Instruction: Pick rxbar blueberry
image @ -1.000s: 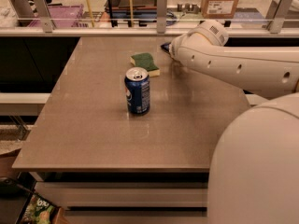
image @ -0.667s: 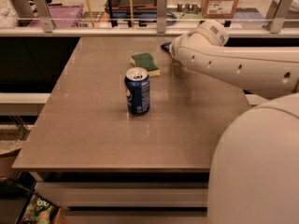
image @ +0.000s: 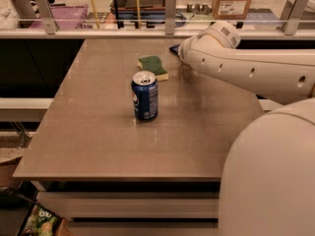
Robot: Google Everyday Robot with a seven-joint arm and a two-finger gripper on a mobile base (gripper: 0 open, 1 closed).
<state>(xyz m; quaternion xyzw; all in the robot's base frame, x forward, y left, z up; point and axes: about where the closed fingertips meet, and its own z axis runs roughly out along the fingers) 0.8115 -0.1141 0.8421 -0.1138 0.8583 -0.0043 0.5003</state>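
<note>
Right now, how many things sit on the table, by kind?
Blue soda can: 1
Green-and-yellow sponge: 1
Dark flat item, likely the rxbar blueberry, mostly hidden by the arm: 1
Total: 3
The gripper is out of sight behind the arm's end, right of the sponge.

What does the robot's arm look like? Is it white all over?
Mostly! The arm is a smooth, creamy-white tube with a rounded joint, a few small dark dots along its side and a grey marking on the joint. The gripper at its tip, near the far edge of the table, is hidden from view.
</note>
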